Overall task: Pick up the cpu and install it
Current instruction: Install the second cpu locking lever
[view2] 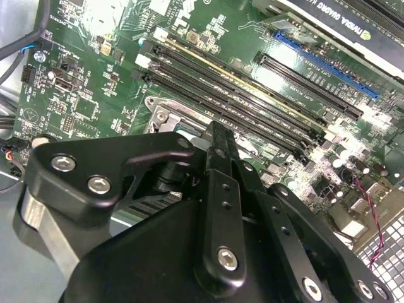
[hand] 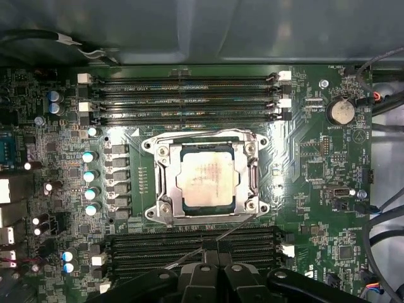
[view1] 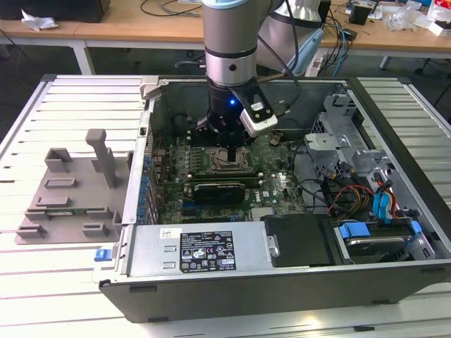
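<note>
The cpu (hand: pixel 205 180), a silvery-grey square plate with a dark green rim, lies flat inside the metal socket frame (hand: pixel 163 183) on the green motherboard (hand: pixel 303 158) in the first wrist view. My gripper (hand: pixel 218 257) hovers just off one side of the socket, its black fingers pressed together with nothing between them. In the exterior view my gripper (view1: pixel 229 149) hangs straight down over the middle of the motherboard inside the open computer case (view1: pixel 141 211). In the second wrist view the gripper (view2: pixel 218 134) stands close above the socket corner (view2: pixel 158 117).
Black memory slots (hand: pixel 183 95) run along both sides of the socket. A long black card (view1: pixel 215 190) lies across the board. Cables (view1: pixel 338 190) and a drive cage (view1: pixel 338 127) crowd the exterior view's right. A grey fixture (view1: pixel 70 190) sits outside the case on the left.
</note>
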